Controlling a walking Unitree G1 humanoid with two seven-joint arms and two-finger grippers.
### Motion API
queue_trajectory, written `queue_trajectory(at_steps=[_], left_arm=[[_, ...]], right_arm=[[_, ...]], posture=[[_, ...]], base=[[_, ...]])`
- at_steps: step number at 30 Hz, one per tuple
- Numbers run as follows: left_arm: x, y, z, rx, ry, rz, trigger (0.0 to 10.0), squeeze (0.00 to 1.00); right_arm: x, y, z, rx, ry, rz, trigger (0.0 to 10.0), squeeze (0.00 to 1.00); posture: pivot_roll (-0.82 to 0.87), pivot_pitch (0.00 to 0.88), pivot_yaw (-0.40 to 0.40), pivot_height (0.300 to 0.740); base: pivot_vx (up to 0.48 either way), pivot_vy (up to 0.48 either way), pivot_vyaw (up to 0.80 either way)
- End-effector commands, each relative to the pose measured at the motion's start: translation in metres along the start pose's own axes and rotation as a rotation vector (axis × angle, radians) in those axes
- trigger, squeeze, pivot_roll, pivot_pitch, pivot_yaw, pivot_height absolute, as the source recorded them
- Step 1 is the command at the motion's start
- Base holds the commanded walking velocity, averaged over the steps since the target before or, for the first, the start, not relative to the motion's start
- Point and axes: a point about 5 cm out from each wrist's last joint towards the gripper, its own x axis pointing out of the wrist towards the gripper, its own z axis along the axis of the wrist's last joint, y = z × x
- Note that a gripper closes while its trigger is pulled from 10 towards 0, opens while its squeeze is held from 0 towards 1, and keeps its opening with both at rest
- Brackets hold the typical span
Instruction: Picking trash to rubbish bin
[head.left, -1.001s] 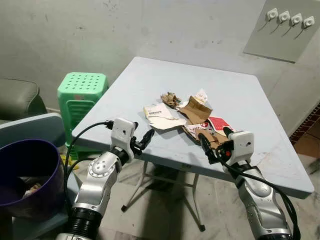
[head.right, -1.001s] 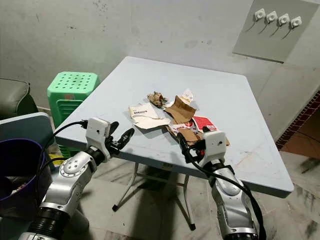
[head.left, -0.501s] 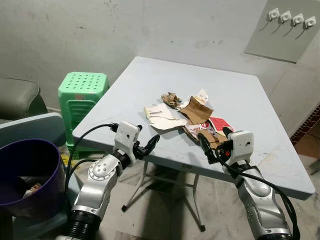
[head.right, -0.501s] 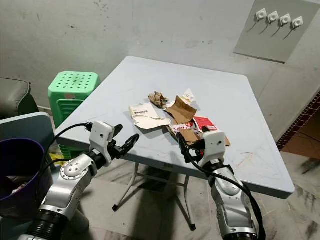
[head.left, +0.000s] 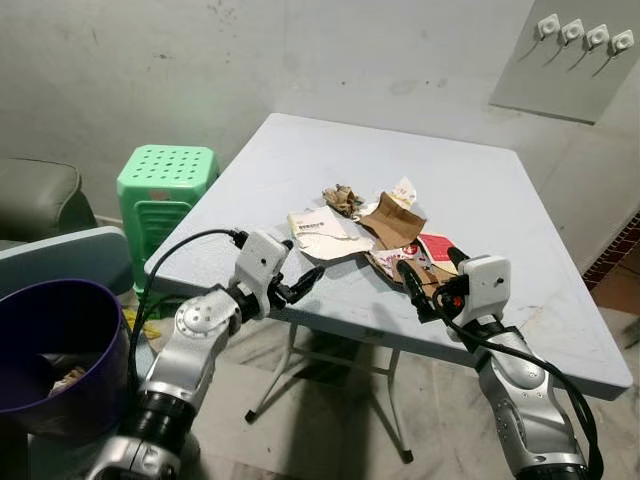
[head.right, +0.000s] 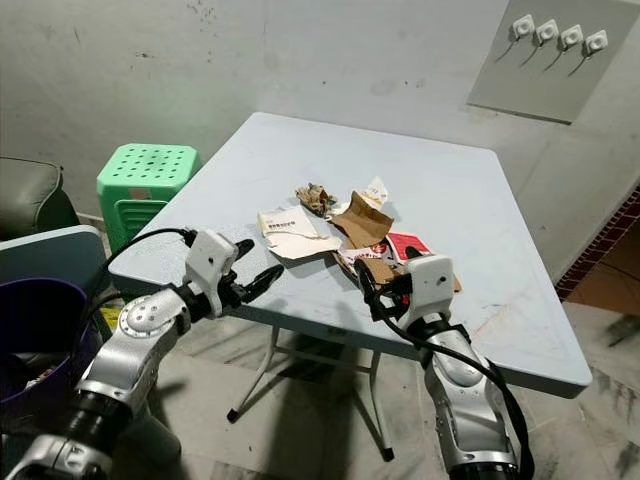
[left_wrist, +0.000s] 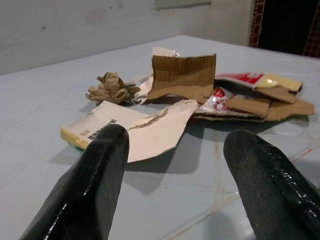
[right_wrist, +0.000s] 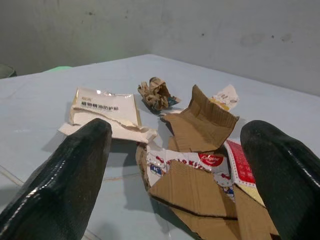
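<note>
Grey-blue tabletop (head.left: 470, 180) fills the middle of the head views, and the litter sits just below its centre: a torn white carton (head.left: 322, 232), a crumpled brown paper ball (head.left: 342, 198), a ragged cardboard flap (head.left: 392, 220) and a red-printed wrapper (head.left: 436, 247) on flat cardboard scraps. Over the last second the left gripper (head.left: 306, 281) has barely moved, hovering just above the table's near edge, at the centre-left of the frame, so its wrist view now looks straight at the white carton with both black fingers (left_wrist: 95, 187) held wide apart and nothing between them. That puts the carton near and in line for a first pick, though no contact is made yet. The right gripper (head.left: 432, 277) has barely shifted; it hovers at the near side of the pile, fingers likewise spread, with the wrapper and cardboard scraps just ahead. A purple rubbish bin (head.left: 100, 330) waits at the lower left of the frame, well apart from the pile, beside a green plastic stool (head.left: 165, 185). Every piece remains on the table.
</note>
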Motion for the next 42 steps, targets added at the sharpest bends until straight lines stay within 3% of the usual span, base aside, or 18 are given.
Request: queue_trajectory(at_steps=[1,3,17,20,35,42], left_arm=[[0.003,0.004,0.005,0.033,0.0,-0.022,10.0,0.0],[0.006,0.012,0.009,0.083,0.014,-0.059,10.0,0.0],[0.016,0.023,0.026,0.166,0.02,-0.174,10.0,0.0],[0.022,0.024,0.032,0.187,0.018,-0.209,10.0,0.0],[0.035,0.023,0.044,0.242,0.028,-0.288,10.0,0.0],[0.039,0.026,0.049,0.249,0.031,-0.28,10.0,0.0]], right_arm=[[-0.002,-0.003,0.008,-0.005,-0.021,-0.011,10.0,0.0],[-0.005,-0.003,0.011,-0.005,-0.028,-0.016,10.0,0.0],[-0.016,0.006,0.028,0.037,-0.056,-0.026,10.0,0.0],[-0.022,0.012,0.037,0.093,-0.062,0.002,10.0,0.0],[-0.063,0.048,0.071,0.147,-0.049,0.201,10.0,0.0],[-0.072,0.057,0.082,0.178,-0.053,0.248,10.0,0.0]], posture=[[-0.02,0.0,-0.072,0.74],[-0.03,0.006,-0.066,0.74],[-0.07,0.116,-0.031,0.74],[-0.07,0.14,-0.028,0.74],[-0.16,0.268,-0.016,0.74],[-0.18,0.29,-0.012,0.74]], base=[[0.0,0.0,0.0],[0.0,0.0,0.0],[0.0,0.0,0.0],[0.0,0.0,0.0],[0.0,0.0,0.0],[0.0,0.0,0.0]])
